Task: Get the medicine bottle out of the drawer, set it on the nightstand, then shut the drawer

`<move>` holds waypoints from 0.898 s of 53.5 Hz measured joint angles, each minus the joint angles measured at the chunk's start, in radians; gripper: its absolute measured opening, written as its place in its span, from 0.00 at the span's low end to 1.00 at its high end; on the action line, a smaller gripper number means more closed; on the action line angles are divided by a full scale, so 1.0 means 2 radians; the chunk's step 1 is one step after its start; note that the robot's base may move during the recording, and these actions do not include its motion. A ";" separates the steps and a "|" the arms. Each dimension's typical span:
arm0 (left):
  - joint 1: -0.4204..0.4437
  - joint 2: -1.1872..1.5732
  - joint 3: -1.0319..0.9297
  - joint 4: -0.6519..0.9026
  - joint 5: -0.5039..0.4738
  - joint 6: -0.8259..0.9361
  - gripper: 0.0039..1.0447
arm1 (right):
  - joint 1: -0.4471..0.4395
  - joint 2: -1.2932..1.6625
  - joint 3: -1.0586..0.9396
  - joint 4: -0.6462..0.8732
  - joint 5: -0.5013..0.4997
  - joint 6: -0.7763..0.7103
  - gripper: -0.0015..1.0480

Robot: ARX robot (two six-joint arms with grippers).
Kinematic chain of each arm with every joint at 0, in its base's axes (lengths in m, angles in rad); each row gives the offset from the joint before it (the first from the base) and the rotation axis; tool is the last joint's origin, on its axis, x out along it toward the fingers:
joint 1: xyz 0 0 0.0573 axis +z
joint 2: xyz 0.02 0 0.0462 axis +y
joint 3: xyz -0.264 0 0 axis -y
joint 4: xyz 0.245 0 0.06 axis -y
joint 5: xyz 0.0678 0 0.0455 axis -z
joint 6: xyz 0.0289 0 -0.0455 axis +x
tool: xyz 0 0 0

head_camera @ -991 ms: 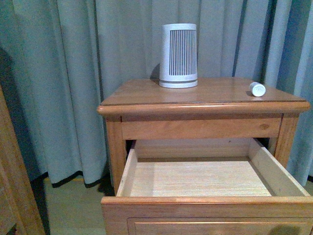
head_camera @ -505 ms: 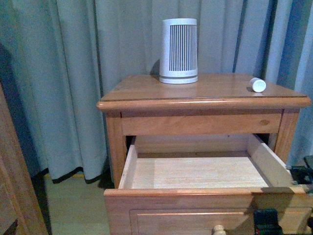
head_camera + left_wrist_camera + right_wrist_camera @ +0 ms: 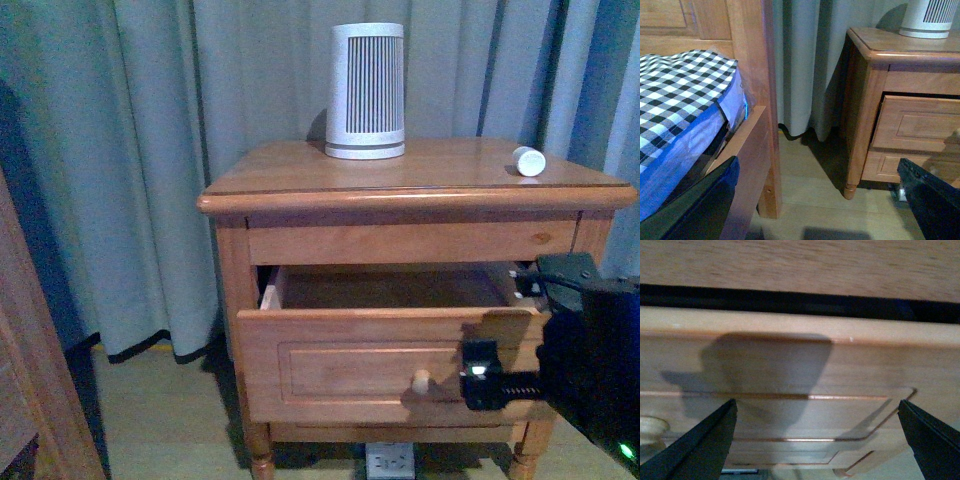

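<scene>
- Pushing the drawer (image 3: 385, 345) shut is the step in hand; it stands part open under the nightstand (image 3: 300, 190) top.
- The medicine bottle (image 3: 529, 161) lies on that top, near its right edge.
- The right gripper (image 3: 815, 440), fingers spread apart and empty, faces the drawer front beside the knob (image 3: 421, 380); a flat, square push should avoid jamming.
- The left gripper (image 3: 805, 200), also apart, hangs well left of the nightstand by the bed (image 3: 685, 110).
- The ribbed device (image 3: 366, 92) stands clear at the back.

The right arm's black gripper (image 3: 487, 378) is seen low at the right of the front view, extended level toward the orange-brown wooden drawer front (image 3: 390, 365) — its tip close against the panel. In the right wrist view (image 3: 815, 440) both dark fingers are spread wide apart, nothing between them. The left gripper's black fingers (image 3: 932, 200) are likewise parted — empty.
</scene>
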 joint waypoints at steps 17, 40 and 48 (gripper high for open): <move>0.000 0.000 0.000 0.000 0.000 0.000 0.94 | -0.014 0.007 0.018 -0.015 -0.023 -0.014 0.93; 0.000 0.000 0.000 0.000 0.000 0.000 0.94 | -0.050 -0.334 -0.250 -0.076 -0.061 0.025 0.93; 0.000 0.000 0.000 0.000 0.000 0.000 0.94 | -0.080 -0.502 -0.348 -0.122 -0.063 0.011 0.93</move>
